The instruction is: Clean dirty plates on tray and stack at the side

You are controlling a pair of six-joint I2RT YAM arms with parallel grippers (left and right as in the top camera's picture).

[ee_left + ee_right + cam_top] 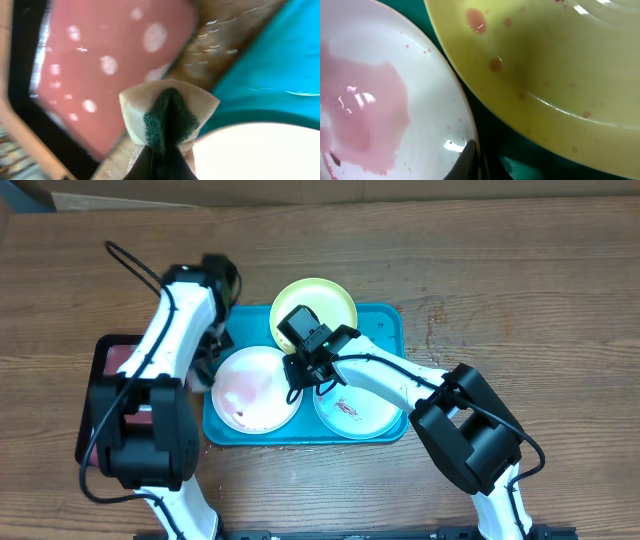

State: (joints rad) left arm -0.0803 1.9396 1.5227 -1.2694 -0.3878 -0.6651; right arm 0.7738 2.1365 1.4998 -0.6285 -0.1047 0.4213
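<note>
Sponge shows at the lower middle of the left wrist view: pale foam folded over its green scouring face, pinched tight in the left end effector. It hangs over the strip of bench between the dark red tray and the turquoise tray, right at the rim of the white plate. Can't tell whether it touches the plate.

Right end effector sits low at the white plate's edge, in the gap next to the yellow-green plate. Only dark tips show in its wrist view. It is shut; can't tell whether it is clamped on the rim.

All three plates are inside the turquoise tray: white at front left, mint plate at front right, yellow-green at the back and hanging over the tray's back rim. Nothing is stacked at the side.

Judgement: we're in the wipe step on the white plate, early in the task. The pink smear is wet and broad, and the yellow-green plate carries reddish spots.

Next move: bring the sponge inward onto the smear, foam side down, with light pressure. The right arm needs to steady the rim so the plate doesn't slide into its neighbours.
</note>
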